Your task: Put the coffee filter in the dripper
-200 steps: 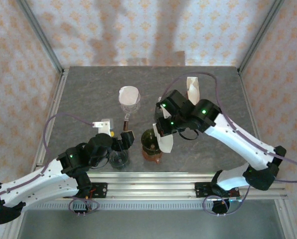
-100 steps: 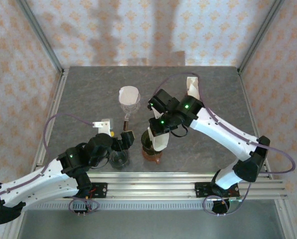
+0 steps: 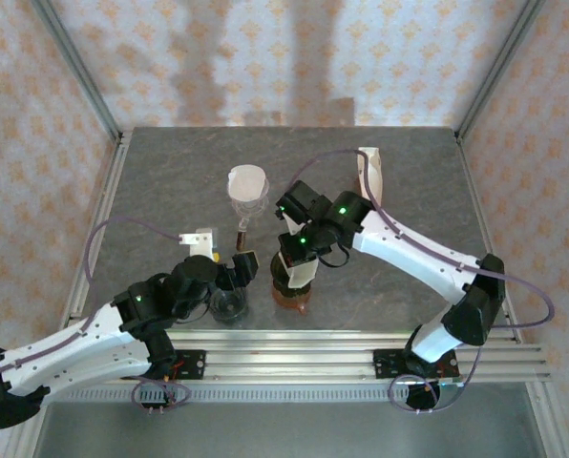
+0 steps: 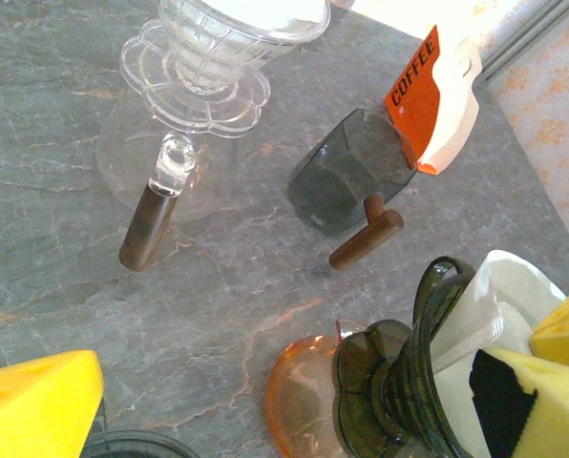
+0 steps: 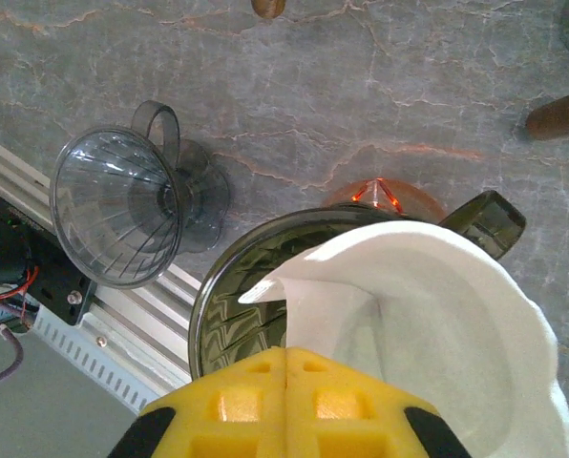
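Since the earlier frame the right gripper (image 5: 286, 367) has swung leftward, lowering the coffee filter (image 5: 456, 305) into the green dripper (image 5: 229, 315). Fingers (image 5: 227, 401) closed, pinching the filter's fold; paper just beyond the fingertips, partly seated. Step: insertion. Next, probably: release, then withdraw without dislodging it.

The right gripper (image 5: 286, 367) had its yellow fingers pressed flat together on a fold of the white coffee filter (image 5: 437, 315). The filter's open cone spread ahead and to the right of the tips. It lay over the mouth of the dark dripper (image 5: 229, 307), whose ribbed inner wall showed just left of the tips. A bit of orange glass (image 5: 375, 191) peeked out beyond the dripper. Well off to the left, a clear dripper (image 5: 108, 205) stood upright beside the metal rail (image 5: 122, 329).
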`<state>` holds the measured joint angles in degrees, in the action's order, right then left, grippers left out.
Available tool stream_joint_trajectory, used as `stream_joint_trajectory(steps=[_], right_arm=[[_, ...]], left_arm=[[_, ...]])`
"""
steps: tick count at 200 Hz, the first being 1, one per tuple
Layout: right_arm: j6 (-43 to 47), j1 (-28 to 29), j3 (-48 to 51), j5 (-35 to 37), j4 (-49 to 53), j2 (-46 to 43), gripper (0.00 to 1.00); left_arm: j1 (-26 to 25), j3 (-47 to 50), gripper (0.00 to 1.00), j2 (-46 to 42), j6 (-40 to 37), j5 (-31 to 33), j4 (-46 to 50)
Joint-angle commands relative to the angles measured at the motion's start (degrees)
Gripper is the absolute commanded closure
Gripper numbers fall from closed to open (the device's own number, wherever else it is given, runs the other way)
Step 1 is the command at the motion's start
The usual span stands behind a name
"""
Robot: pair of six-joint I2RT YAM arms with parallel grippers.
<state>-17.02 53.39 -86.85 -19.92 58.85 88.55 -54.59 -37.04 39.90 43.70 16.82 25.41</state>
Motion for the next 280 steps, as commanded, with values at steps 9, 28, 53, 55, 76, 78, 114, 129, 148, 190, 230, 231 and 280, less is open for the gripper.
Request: stream_joint_trajectory(steps=[9, 28, 53, 55, 76, 78, 114, 129, 148, 190, 230, 231, 280], right_arm=[[-0.64, 0.58, 0.27, 0.14, -2.28, -0.72, 0.82], [-1.02, 0.57, 0.60, 0.84, -3.24, -2.55, 0.68], [-1.81, 0.58, 2.20, 2.38, -4.85, -5.82, 0.58], [-1.91, 0.58, 2.34, 2.53, -4.99, -6.13, 0.57], [-2.57, 0.58, 4.18, 5.00, -6.03, -9.73, 0.55], [-2.65, 0.58, 4.50, 5.32, -6.21, -10.16, 0.55], [-4.12, 0.58, 10.30, 12.15, -7.87, -17.57, 0.52], [-4.71, 0.58, 13.02, 14.37, -8.20, -20.27, 0.51], [-5.63, 0.55, 16.42, 16.38, -8.87, -23.31, 0.51], [-6.52, 0.58, 20.63, 17.67, -9.91, -26.18, 0.51], [-5.89, 0.58, 21.18, 18.32, -10.06, -26.77, 0.50], [-5.91, 0.58, 21.19, 18.37, -10.06, -26.81, 0.50], [-4.87, 0.45, 20.83, 16.96, -10.91, -25.76, 0.50]], left_arm=[[0.58, 0.32, 0.00, 0.13, 0.55, -0.83, -1.51], [0.59, 0.13, 0.00, 0.38, 0.02, -1.77, -2.01], [0.60, -1.26, 0.06, 1.21, -1.36, -3.40, -2.13], [0.57, -1.52, 0.07, 1.43, -1.52, -3.58, -2.12], [0.57, -4.97, 0.18, 4.29, -3.97, -5.65, -0.99], [0.54, -5.46, 0.20, 4.72, -4.22, -5.81, -0.80], [-0.66, -15.94, 0.30, 15.49, -9.12, -6.91, 6.59], [-2.02, -20.41, 0.31, 20.11, -11.12, -5.33, 10.79], [-3.49, -24.75, 0.33, 24.60, -12.72, -3.80, 14.86], [-4.11, -26.99, 0.46, 28.14, -12.77, -4.50, 16.20], [-4.36, -26.98, 0.49, 29.77, -12.64, -4.84, 18.06], [-4.42, -26.92, 0.49, 29.78, -12.61, -4.85, 18.04], [-4.60, -25.65, 0.53, 28.93, -11.58, -4.56, 18.40]])
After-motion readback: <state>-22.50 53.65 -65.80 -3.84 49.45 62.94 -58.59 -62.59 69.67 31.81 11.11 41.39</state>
